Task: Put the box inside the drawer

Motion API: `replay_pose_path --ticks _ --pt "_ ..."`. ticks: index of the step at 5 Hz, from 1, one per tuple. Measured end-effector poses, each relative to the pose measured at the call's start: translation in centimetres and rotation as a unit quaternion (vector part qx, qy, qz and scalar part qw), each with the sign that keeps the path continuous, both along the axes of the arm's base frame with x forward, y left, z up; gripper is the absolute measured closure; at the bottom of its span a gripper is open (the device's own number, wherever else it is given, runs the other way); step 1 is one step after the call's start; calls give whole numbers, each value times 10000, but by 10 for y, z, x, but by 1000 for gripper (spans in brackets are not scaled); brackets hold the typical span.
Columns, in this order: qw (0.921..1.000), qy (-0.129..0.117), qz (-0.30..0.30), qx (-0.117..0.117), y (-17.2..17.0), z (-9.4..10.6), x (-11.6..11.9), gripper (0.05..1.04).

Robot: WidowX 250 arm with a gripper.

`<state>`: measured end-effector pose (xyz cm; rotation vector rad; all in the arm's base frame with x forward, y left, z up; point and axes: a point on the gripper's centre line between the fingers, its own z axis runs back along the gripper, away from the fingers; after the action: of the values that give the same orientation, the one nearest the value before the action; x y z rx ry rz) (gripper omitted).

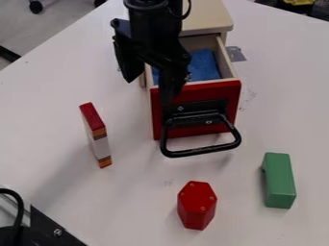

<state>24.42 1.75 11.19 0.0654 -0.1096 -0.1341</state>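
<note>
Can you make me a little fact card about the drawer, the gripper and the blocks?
drawer: pulled open, red front
handle: black
inside drawer: something blue
gripper: open, by the drawer's left side, holding nothing
thin block: left of the drawer, red top
red block: six-sided top, in front of the drawer
green block: right of the red block

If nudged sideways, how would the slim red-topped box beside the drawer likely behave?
The slim red-topped box would probably tip, since it stands tall on a narrow base. Its straight edges suggest a stiff body, and its flat faces make rolling unlikely.
</note>
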Motion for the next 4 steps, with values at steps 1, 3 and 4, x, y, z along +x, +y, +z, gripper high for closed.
replay_pose_path --ticks 1,3,4 --pt "10000 91 6 -17 0 -5 -2 84" --pt "9917 -339 1142 -480 33 18 -12 84" --pt "9767 -482 2012 -576 61 22 -22 84"
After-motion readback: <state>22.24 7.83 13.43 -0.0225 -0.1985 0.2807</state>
